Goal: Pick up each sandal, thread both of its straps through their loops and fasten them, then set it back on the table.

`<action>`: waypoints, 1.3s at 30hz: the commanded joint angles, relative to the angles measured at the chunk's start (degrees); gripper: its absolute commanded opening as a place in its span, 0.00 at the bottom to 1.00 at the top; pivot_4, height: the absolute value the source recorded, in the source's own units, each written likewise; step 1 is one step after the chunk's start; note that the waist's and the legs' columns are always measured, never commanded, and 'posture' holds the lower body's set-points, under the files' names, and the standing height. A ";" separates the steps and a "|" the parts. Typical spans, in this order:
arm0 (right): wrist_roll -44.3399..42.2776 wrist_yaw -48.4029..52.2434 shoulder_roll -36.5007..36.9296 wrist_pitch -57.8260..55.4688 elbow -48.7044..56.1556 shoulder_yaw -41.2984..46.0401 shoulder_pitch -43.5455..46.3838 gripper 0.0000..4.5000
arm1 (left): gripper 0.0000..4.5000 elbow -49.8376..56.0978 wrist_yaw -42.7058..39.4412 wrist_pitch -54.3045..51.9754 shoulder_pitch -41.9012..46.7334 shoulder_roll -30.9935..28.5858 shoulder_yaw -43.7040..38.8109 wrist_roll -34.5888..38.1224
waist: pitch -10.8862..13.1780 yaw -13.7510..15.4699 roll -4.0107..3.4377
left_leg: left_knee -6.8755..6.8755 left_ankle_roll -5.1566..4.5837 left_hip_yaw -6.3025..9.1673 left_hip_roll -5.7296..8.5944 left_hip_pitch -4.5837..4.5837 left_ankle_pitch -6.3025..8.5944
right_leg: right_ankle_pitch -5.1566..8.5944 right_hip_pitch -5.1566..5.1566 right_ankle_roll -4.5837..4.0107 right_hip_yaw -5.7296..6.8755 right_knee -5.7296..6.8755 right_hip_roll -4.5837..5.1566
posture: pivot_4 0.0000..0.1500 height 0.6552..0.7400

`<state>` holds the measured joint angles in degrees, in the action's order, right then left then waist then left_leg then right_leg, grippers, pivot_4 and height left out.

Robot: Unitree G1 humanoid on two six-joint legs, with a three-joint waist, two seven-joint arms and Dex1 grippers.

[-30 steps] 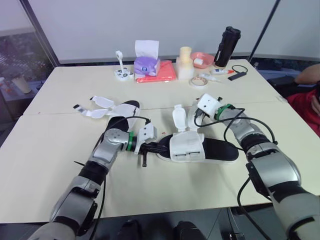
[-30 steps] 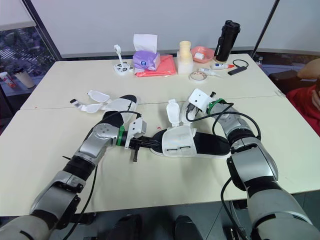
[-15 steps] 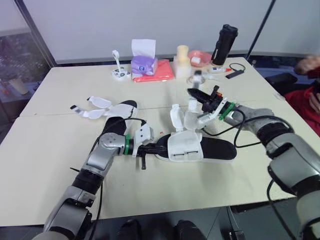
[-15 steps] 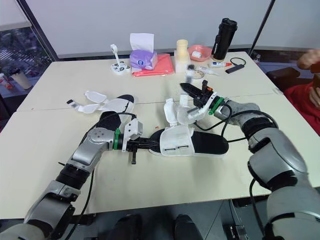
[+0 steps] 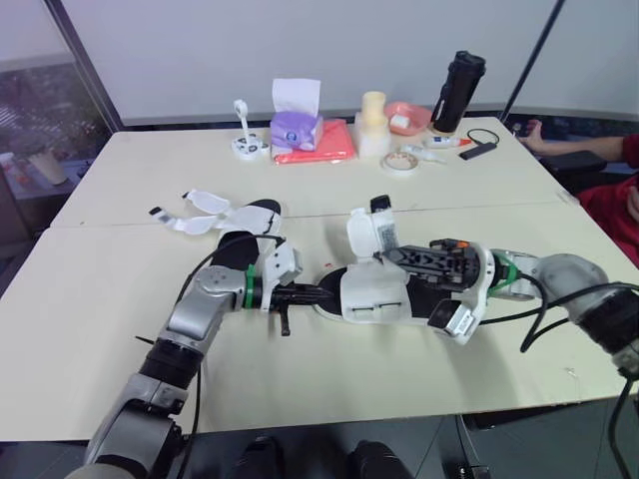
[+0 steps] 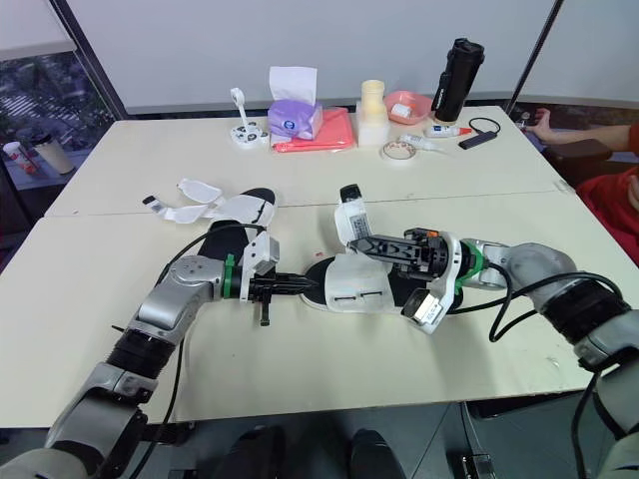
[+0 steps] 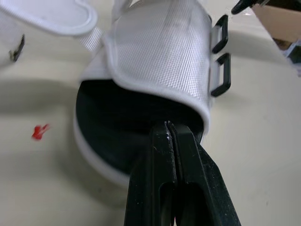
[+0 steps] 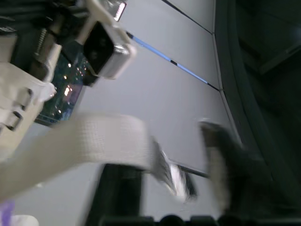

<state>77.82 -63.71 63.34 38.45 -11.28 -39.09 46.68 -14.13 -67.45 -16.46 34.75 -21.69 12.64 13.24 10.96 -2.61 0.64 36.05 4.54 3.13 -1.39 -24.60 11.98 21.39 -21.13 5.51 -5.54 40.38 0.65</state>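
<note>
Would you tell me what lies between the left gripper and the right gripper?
In the left eye view, the sandal's white upper lies between the left gripper at its toe and the right gripper.

Far end of table: purple tissue box, red cloth, cream cylinder (candle, perhaps), pink bowl, black bottle, tape roll.

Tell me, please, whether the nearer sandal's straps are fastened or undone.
Undone: one strap of the sandal stands up free, and both black loops are empty.
</note>
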 commanded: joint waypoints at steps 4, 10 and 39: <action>-1.97 3.24 5.25 2.22 10.54 8.04 -9.36 0.84 | 0.00 -3.08 -0.56 0.78 2.87 1.45 -0.86 1.01 | -0.01 0.27 -0.02 | 0.04 0.00 0.00 0.03 -0.01 0.00 | 0.00 0.03 0.00 0.00 -0.01 0.04 | 1.00 1.00; -5.59 7.59 8.46 4.18 13.63 13.84 -20.05 0.84 | 0.00 -4.44 -0.74 1.48 3.01 2.11 -0.98 0.90 | -0.03 0.06 -0.04 | 0.05 -0.02 -0.01 0.02 0.05 0.01 | 0.00 0.09 0.00 0.00 -0.02 0.01 | 1.00 1.00; -133.11 125.75 8.14 -70.45 15.63 41.50 -39.71 0.84 | 0.00 -8.91 8.63 8.50 4.23 8.99 7.51 -10.74 | 0.03 1.92 0.04 | 0.11 -0.53 0.47 -0.06 1.03 0.31 | -0.03 1.90 0.06 0.67 -1.10 0.11 | 1.00 1.00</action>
<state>-56.29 59.71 70.39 -30.48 1.96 -0.42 8.32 -23.54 -58.57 -8.01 39.06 -12.19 18.61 4.16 10.99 -0.70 0.68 36.15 3.98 3.60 -1.45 -23.57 12.31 21.36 -19.24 5.57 -4.87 39.28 0.73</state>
